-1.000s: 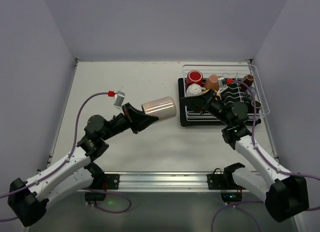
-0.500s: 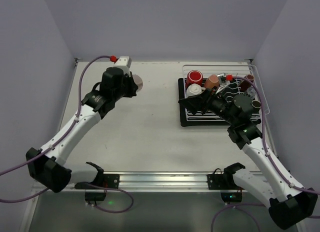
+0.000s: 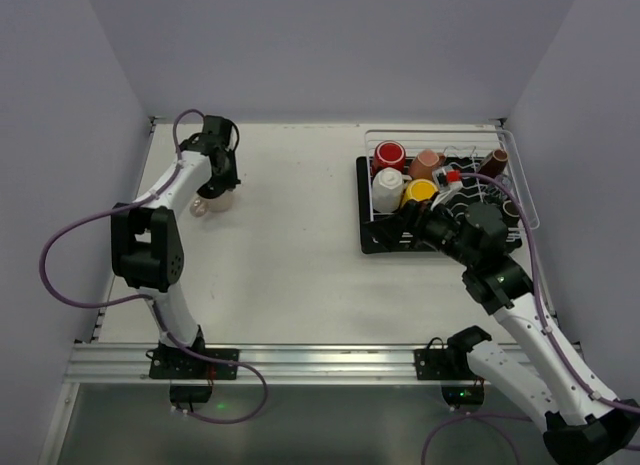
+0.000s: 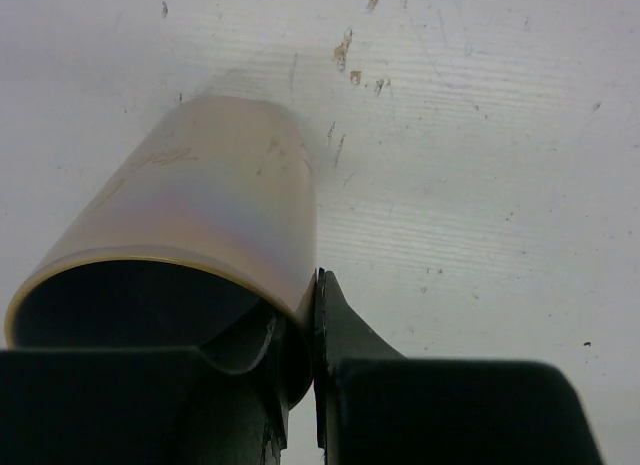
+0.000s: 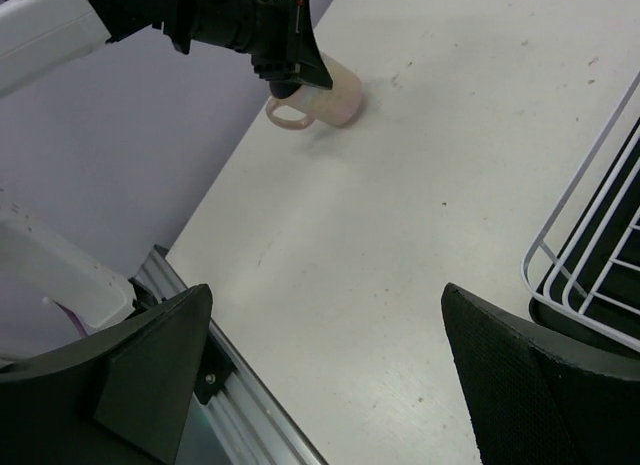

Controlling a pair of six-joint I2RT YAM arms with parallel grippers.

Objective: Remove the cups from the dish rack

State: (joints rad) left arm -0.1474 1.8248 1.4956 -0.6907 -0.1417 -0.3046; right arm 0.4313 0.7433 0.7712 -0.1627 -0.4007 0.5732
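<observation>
Seen from above, the left tool (image 3: 214, 182) covers the mouth and most of the wall of the pinkish mug (image 3: 216, 202). In the left wrist view the tool's black body blocks the mug's near rim, and its handle falls outside the picture. The right tool (image 3: 395, 223) is dark against the black tray (image 3: 366, 247), so its fingertips are hard to pick out from above, and it hides the near-left part of the dish rack (image 3: 430, 132); the right wrist view cuts both fingers (image 5: 150, 365) at the bottom edge and shows only a corner of the rack.
</observation>
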